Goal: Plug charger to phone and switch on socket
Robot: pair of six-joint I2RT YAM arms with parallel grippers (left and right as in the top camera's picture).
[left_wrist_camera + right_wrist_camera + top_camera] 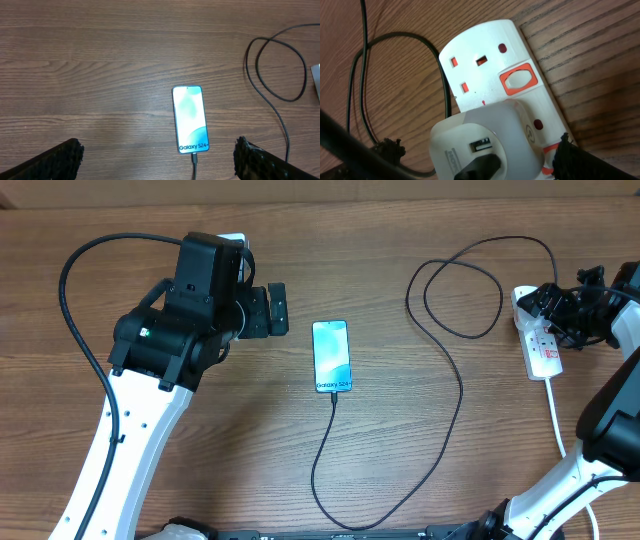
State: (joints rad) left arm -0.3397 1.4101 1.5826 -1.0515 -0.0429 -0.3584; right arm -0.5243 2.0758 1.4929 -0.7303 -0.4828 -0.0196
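Charger [194, 163] meets the phone [331, 356] at its bottom edge while the left gripper [159, 147], beside it, and the right gripper [477, 145], over the socket [485, 65], both gape empty.

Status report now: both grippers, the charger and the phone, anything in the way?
Left gripper open, empty, beside phone. Right gripper open over socket. Charger tip looks seated in phone, screen lit. Switch in view, adapter close beside it.
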